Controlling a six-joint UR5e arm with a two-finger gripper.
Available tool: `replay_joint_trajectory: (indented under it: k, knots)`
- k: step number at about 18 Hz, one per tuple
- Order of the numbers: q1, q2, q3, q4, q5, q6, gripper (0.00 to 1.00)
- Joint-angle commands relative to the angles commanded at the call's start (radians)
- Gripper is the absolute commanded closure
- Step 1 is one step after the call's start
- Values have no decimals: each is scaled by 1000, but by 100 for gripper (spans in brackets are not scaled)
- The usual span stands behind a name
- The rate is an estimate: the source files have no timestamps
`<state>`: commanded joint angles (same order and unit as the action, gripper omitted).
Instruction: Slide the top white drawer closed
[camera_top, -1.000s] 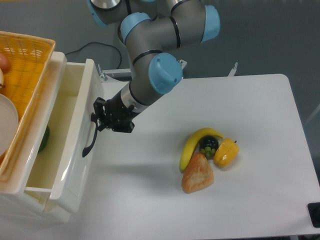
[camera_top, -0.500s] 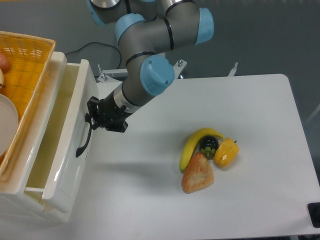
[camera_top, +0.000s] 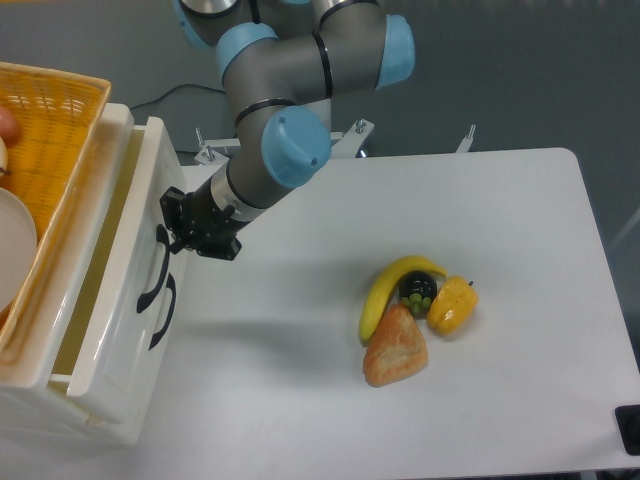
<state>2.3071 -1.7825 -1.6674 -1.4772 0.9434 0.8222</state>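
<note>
Pushing the top white drawer (camera_top: 120, 300) inward, the gripper (camera_top: 178, 232) is pressing flat against its front by the handle; can't tell how open the fingers are.

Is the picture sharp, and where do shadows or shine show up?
The camera view is sharp throughout, with even overhead light. The arm throws a soft grey shadow on the table; the food pile shades faintly. The top white drawer shows glossy highlights and mirrors its dark handle.
</note>
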Motion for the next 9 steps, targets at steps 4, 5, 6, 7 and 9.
replay_joint_trajectory:
  k: [4, 5, 6, 7, 9]
  knots:
    - [-14, 0, 0, 0, -6, 0, 92]
    - [-15, 0, 0, 0, -6, 0, 92]
    - [-15, 0, 0, 0, -8, 0, 92]
    - [-18, 0, 0, 2, -8, 0, 92]
    - [-25, 0, 0, 5, -11, 2, 92]
